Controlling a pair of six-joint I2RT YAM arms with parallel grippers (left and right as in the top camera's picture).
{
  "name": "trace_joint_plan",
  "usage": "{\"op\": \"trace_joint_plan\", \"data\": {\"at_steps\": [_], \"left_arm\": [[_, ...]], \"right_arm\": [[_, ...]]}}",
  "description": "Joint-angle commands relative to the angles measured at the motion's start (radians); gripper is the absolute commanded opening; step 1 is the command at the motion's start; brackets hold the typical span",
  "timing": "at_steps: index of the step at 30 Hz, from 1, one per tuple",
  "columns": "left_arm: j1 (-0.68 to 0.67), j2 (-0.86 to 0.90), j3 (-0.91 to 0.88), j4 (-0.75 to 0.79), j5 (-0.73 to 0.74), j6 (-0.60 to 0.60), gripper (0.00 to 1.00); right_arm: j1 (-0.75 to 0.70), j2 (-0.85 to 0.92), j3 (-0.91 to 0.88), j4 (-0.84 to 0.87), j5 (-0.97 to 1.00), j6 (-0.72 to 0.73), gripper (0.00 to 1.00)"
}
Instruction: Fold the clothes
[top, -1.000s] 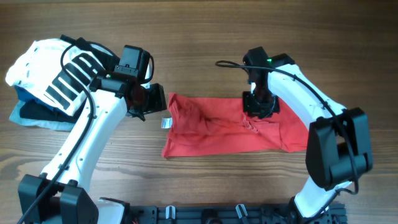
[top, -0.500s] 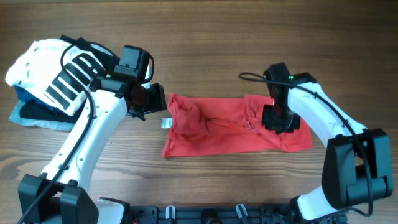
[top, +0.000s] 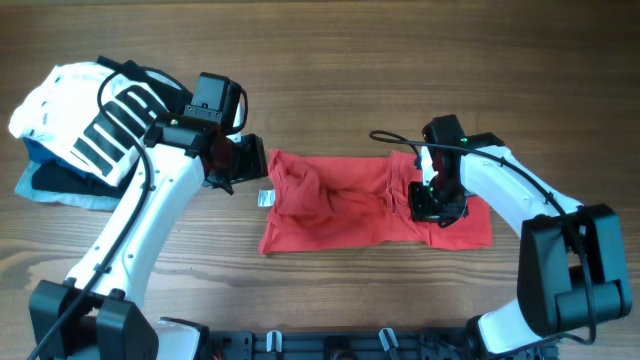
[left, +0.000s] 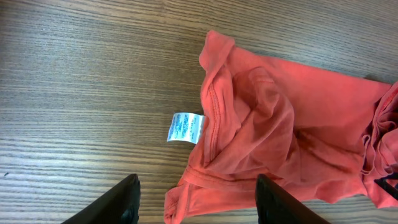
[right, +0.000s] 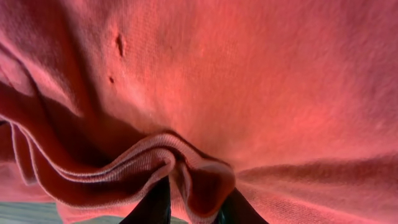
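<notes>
Right gripper (top: 437, 203), seen from overhead, rests on the red T-shirt (top: 340, 212), which lies crumpled mid-way across the wooden table (top: 330, 90); left gripper (top: 245, 166) sits just beside its collar end. Left wrist: jaws spread wide over wood, near the white neck tag (left: 186, 127). Right wrist: fingers (right: 155, 202) pinch a fold of the shirt's hem.

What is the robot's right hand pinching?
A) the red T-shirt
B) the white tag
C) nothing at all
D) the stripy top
A: in the right wrist view, the right hand squeezes a raised fold of the red T-shirt.
</notes>
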Motion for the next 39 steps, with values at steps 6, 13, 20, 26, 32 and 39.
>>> {"op": "trace_joint_plan", "data": {"at_steps": [6, 13, 20, 26, 32, 39], "left_arm": [[-0.001, 0.007, 0.001, -0.001, 0.012, -0.009, 0.59], [-0.001, 0.007, 0.001, -0.001, 0.012, -0.009, 0.59], [-0.001, 0.007, 0.001, -0.009, 0.012, -0.009, 0.59], [-0.001, 0.007, 0.001, -0.012, 0.012, -0.009, 0.59], [-0.001, 0.007, 0.001, -0.011, 0.012, -0.009, 0.59], [-0.001, 0.007, 0.001, -0.013, 0.012, -0.009, 0.59]], "right_arm": [[0.004, -0.072, -0.008, -0.015, 0.078, 0.021, 0.16], [0.004, -0.137, -0.008, -0.003, -0.252, -0.196, 0.17], [0.004, -0.137, -0.008, 0.002, -0.314, -0.223, 0.27], [0.004, -0.138, -0.008, -0.008, -0.2, -0.123, 0.3], [0.004, -0.138, -0.008, -0.057, -0.372, -0.233, 0.36], [0.004, -0.138, -0.008, 0.047, -0.305, -0.129, 0.39]]}}
